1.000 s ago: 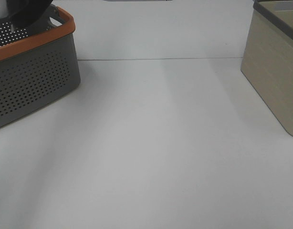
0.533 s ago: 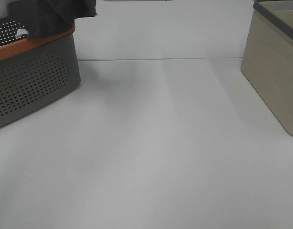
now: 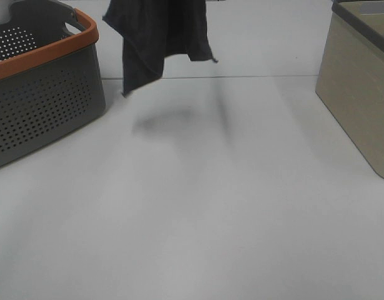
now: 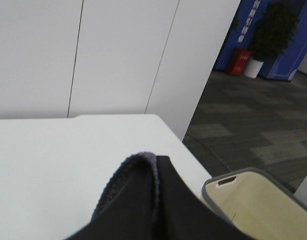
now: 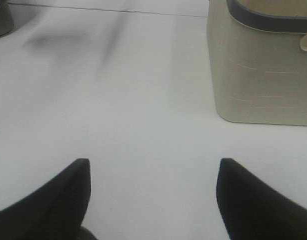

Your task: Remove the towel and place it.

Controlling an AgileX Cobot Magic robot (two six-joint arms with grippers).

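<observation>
The towel [image 3: 156, 39], a dark charcoal plush cloth, hangs in the air above the white matte table [image 3: 198, 206]. It's bunched at the top w/ two limp pointed corners drooping, and a soft shadow [image 3: 164, 120] lies on the tabletop below. It sits just right of the grey perforated basket [image 3: 45, 103] (plastic, orange rim, rounded corners), apart from it. L gripper [image 4: 154, 175] is clamped on the towel: the L wrist view shows a rounded fold w/ a stitched blue-grey edge pressed against a black finger. R gripper [image 5: 151, 192] is spread wide, nothing btwn its black ribbed fingers [image 5: 68, 197], well above the table. A beige bin [image 3: 361, 94] w/ faintly lined walls and a dark grey rim stands at far right.
</observation>
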